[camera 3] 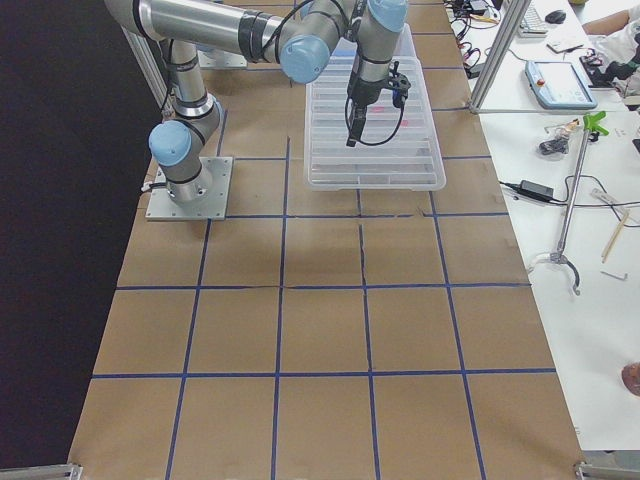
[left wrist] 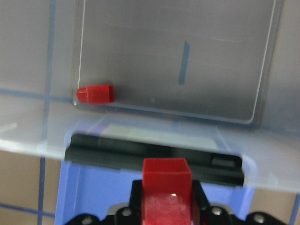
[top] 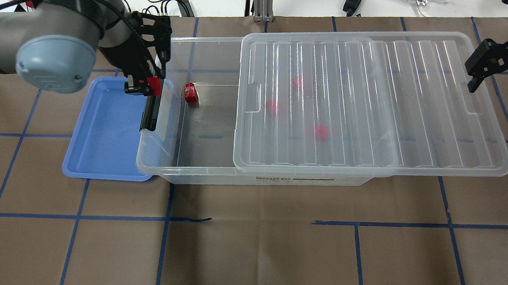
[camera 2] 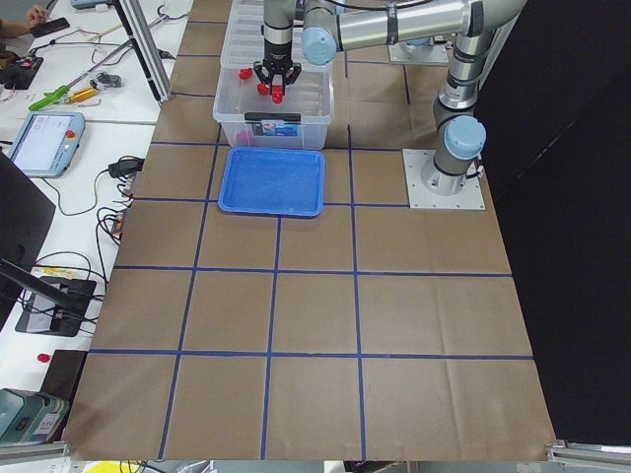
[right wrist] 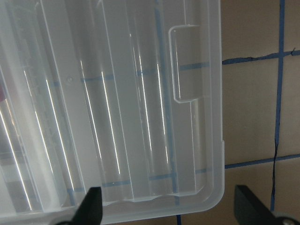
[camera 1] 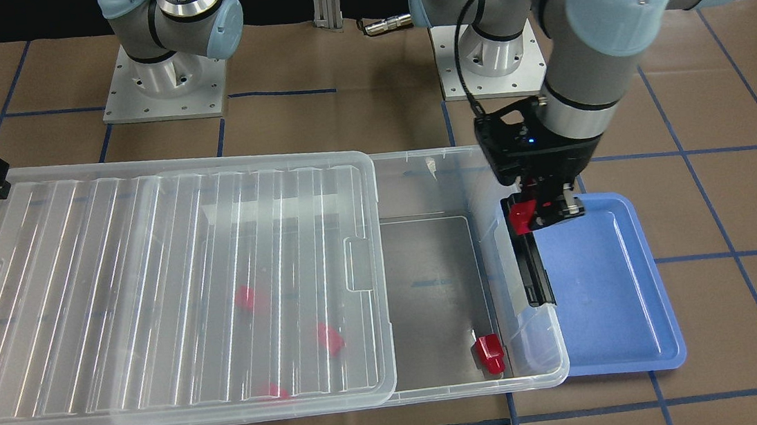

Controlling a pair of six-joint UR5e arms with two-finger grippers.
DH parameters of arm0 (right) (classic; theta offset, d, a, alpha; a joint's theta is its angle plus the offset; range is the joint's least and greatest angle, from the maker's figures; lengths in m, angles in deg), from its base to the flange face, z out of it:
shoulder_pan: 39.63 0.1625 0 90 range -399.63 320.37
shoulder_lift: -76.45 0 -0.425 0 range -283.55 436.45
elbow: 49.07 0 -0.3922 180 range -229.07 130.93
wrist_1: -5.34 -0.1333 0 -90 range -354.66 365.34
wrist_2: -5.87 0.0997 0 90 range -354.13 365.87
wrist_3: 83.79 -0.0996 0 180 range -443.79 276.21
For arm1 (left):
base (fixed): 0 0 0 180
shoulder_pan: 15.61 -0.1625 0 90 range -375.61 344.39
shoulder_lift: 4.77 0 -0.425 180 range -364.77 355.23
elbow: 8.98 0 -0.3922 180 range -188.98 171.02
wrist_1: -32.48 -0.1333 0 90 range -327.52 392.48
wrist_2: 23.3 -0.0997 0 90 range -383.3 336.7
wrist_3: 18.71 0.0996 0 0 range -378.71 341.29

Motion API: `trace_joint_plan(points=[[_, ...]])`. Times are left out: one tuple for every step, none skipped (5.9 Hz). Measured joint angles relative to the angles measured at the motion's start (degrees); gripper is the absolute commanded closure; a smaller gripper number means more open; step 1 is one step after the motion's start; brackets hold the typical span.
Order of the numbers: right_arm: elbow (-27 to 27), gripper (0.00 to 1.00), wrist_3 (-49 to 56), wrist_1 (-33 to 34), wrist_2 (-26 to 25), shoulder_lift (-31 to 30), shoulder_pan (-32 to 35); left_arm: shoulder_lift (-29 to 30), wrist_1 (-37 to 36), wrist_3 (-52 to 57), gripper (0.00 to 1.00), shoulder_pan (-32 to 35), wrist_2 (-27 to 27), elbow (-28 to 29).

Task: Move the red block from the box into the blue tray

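Note:
My left gripper (camera 1: pixel 540 213) is shut on a red block (camera 1: pixel 521 217) and holds it above the box's latch end, at the near edge of the blue tray (camera 1: pixel 609 301). In the left wrist view the held block (left wrist: pixel 166 187) hangs over the black latch strip (left wrist: pixel 154 157) and the tray (left wrist: pixel 93 187). The clear box (top: pixel 209 170) has its ribbed lid (top: pixel 369 100) slid toward my right, so the left end is open. One red block (top: pixel 190 92) lies in the open part; three more (top: pixel 272 105) show through the lid. My right gripper (top: pixel 500 83) is open and empty over the lid's far right end.
The tray (top: pixel 107 130) sits against the box's left end and has nothing in it. The lid (right wrist: pixel 117 117) overhangs the box on my right. Brown paper with blue tape lines (top: pixel 250 220) covers the table. Both arm bases (camera 1: pixel 165 87) stand behind the box.

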Motion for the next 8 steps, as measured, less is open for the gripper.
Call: trace_joint_plan(points=[[0.0,0.00,0.0,0.0,0.0,0.0,0.0,0.0,-0.4,5.8,1.00,-6.0,0.3,-1.8],[-0.1,0.00,0.0,0.1,0.1,0.0,0.0,1.1,-2.8,12.2,1.00,-10.7,1.0,-4.2],[-0.1,0.00,0.0,0.1,0.1,0.0,0.0,3.4,-7.7,16.4,1.00,-13.4,2.2,-7.1],[-0.1,0.00,0.0,0.2,0.1,0.1,0.0,6.3,-12.9,18.1,1.00,-14.2,3.1,-10.1],[-0.1,0.00,0.2,0.9,0.3,0.8,0.0,8.9,-16.6,18.5,0.98,-14.2,3.4,-12.4],[0.0,0.00,2.8,3.7,0.1,2.4,-0.3,11.1,-18.7,18.7,0.95,-14.1,3.6,-13.4],[0.2,0.00,6.9,8.3,-2.1,4.1,-1.7,12.6,-19.9,18.7,0.52,-14.0,3.6,-13.8],[0.3,0.00,9.9,11.7,-5.3,5.3,-4.5,13.3,-20.5,18.7,0.03,-14.0,3.6,-13.8]])
